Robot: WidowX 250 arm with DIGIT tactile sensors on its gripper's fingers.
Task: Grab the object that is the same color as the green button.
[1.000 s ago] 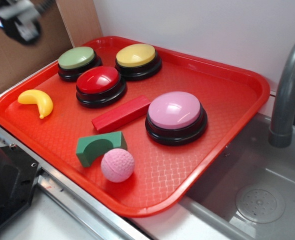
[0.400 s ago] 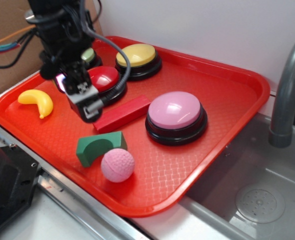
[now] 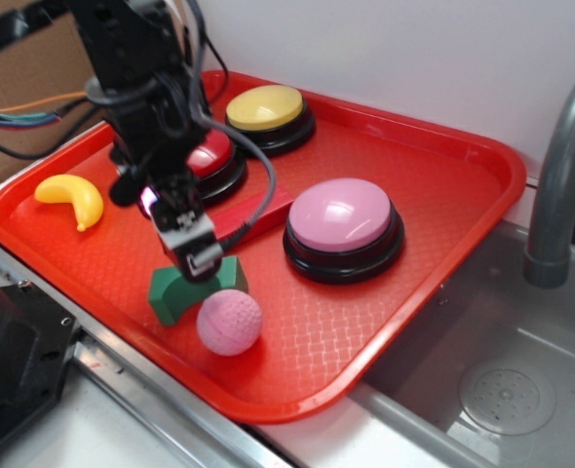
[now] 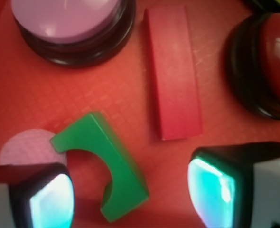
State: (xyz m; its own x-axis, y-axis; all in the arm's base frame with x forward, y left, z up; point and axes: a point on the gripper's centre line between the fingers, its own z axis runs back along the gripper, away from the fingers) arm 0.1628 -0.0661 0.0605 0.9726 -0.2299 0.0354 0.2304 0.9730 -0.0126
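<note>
End effector [image 4: 130,190] spread wide, empty, above green block [image 4: 104,164]; block sits between fingers, nearer the left one, long axis diagonal.

A red tray [image 3: 463,166] sits beside a sink with a grey faucet [image 3: 560,175] at the right. The black arm reaches down from the far left, and its gripper [image 3: 198,255] hangs just above the green arch block [image 3: 175,291], hiding part of it; the jaws are wide open. A pink ball [image 3: 229,321] lies just right of the block. A red bar [image 3: 253,216] shows behind the gripper. The pink button [image 3: 343,226], yellow button [image 3: 266,112], partly hidden red button [image 3: 212,161] and yellow banana [image 3: 71,199] rest on the tray.
</note>
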